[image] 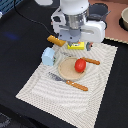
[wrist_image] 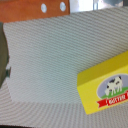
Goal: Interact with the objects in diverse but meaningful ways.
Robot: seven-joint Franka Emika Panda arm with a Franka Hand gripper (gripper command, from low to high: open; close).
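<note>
Gripper [image: 76,44], state unclear, hovers over flat yellow rectangular butter box [wrist_image: 105,83], likely light, stiff, best pinched across its narrow sides.

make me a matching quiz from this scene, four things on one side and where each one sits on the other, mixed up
Things:
1. tomato
2. blue carton
3. yellow box
4. fork

Places:
A. under the gripper, at the cloth's far edge
B. on the round board
C. on the cloth, in front of the board
D. at the cloth's corner, on the exterior view's left of the board

Pairs: 1-B, 2-D, 3-A, 4-C
</note>
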